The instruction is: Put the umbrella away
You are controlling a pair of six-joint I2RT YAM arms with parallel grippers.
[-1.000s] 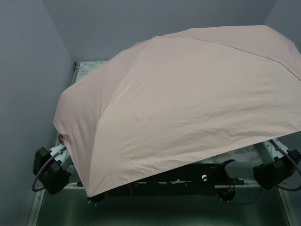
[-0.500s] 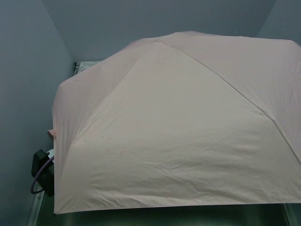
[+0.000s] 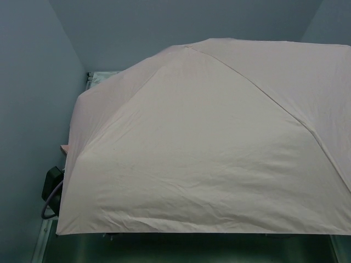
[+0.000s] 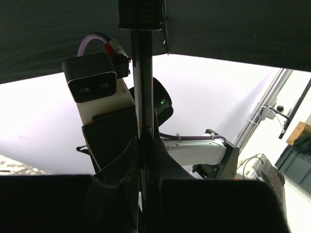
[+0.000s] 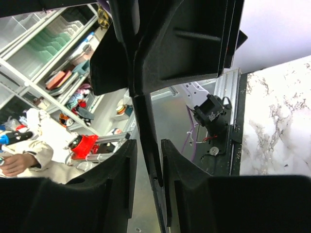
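Holding the shaft of the open umbrella tight in my left gripper. My right gripper straddles it; whether it grips, I cannot tell. Next I should collapse it.

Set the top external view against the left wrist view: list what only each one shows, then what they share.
Only top external: the umbrella from outside, its pale pink fabric spread open and hiding both grippers, plus a table corner. Only left wrist: the thin dark shaft, the left gripper shut on it, and the right arm's wrist camera beside it. Both: the umbrella, open, seen from above in one and from below in the other.
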